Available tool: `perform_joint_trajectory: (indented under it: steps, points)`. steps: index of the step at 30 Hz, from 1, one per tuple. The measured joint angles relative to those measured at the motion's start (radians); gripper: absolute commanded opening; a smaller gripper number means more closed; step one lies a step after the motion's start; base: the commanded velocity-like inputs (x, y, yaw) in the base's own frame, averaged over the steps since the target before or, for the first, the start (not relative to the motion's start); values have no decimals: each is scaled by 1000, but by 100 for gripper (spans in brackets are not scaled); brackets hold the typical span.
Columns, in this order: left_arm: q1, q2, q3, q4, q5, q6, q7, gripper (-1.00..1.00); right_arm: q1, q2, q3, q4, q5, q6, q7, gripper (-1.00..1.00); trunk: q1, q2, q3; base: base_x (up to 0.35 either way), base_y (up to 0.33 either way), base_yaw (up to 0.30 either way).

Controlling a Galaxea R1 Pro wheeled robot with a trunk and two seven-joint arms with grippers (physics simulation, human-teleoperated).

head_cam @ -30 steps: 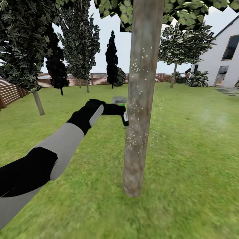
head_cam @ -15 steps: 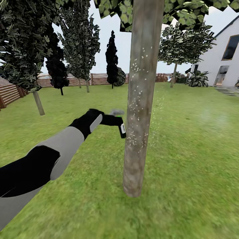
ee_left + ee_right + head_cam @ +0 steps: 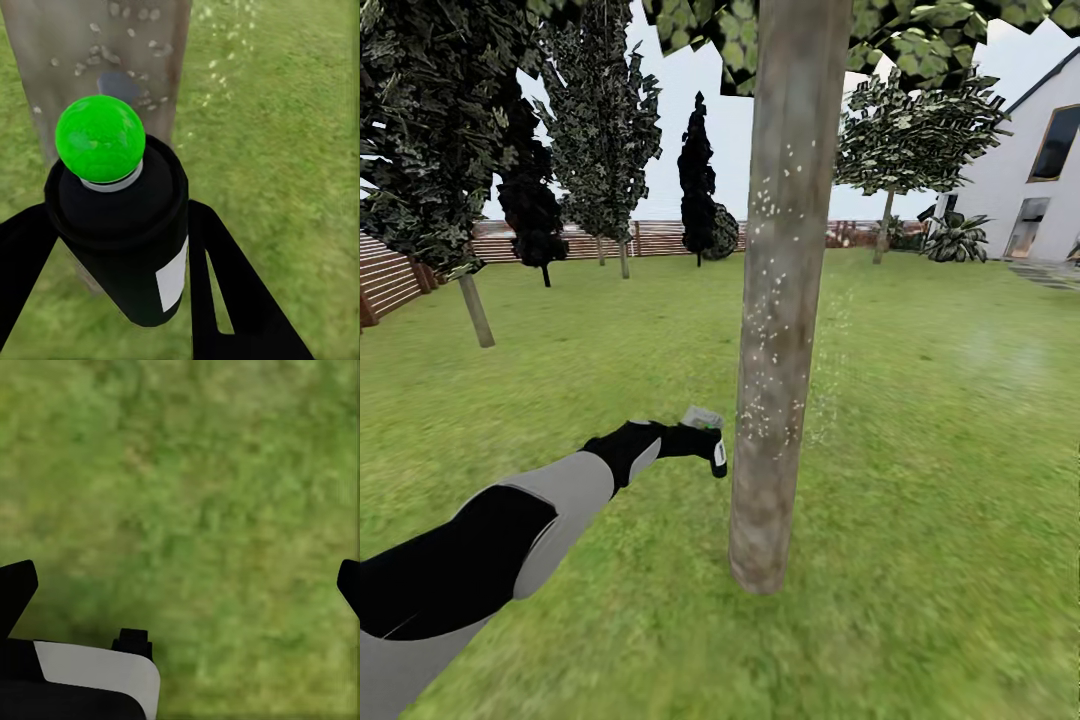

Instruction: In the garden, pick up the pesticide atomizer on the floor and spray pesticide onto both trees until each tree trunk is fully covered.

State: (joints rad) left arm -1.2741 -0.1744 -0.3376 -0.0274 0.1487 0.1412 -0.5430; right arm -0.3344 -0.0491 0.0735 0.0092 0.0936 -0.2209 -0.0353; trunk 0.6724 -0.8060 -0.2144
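Observation:
My left gripper [image 3: 705,443] is shut on the pesticide atomizer [image 3: 717,457], a small black bottle with a white label. In the left wrist view the atomizer [image 3: 124,225] shows a bright green top between the black fingers [image 3: 229,289] and points at the tree trunk [image 3: 97,52]. That thick grey-brown trunk [image 3: 780,300] stands right beside the bottle, speckled with white droplets. A second tree [image 3: 885,225] with light-green leaves stands far back on the right. My right gripper [image 3: 184,585] hangs open over the grass floor [image 3: 195,472], holding nothing.
Dark cone-shaped trees [image 3: 698,180] and a slatted wooden fence [image 3: 390,275] line the far left and back of the lawn. A white house [image 3: 1025,170] stands at the far right. Open grass [image 3: 940,450] surrounds the near trunk.
My left arm has dropped with the atomizer, from about mid-height beside the trunk to low near its base. The head view itself has not shifted.

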Motion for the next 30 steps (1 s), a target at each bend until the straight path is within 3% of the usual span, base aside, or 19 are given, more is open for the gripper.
perform_joint_trajectory:
  steps: [14, 21, 22, 24, 27, 28, 30]
  points:
    - [2, 0, 0, 0, 0, -4, -4, -100, 0, 0, 0, 0, 0, -5, 0, 100, 0, 0, 0, 12, -295, 0]
    - [2, 0, 3, -21, 3, 2, 3, -100, 0, 0, 0, 0, 0, -5, 0, 100, 0, 0, 0, 9, -49, 0]
    - [2, 0, 4, -42, 4, 16, 3, -100, 0, 0, 0, 0, 0, -5, 0, 100, 0, 0, 0, 0, -2, 0]
    - [2, 0, 9, -179, 10, 151, 5, -100, 0, 0, 0, 0, 0, -5, 0, 100, 0, 0, 0, 0, -1, 0]
    - [2, 0, 7, -296, 7, 241, 7, -100, 0, 0, 0, 0, 0, -5, 0, 100, 0, 0, 0, 0, 0, 0]
    - [2, 0, 18, -335, 8, 275, 7, -100, 0, 0, -1, 0, 0, -5, 0, 100, 0, 0, 0, 0, 0, 0]
    - [2, 0, 85, -403, 7, 339, 8, -100, 0, 0, 0, 1, 0, -5, 0, 100, 0, 0, 0, 0, 0, 0]
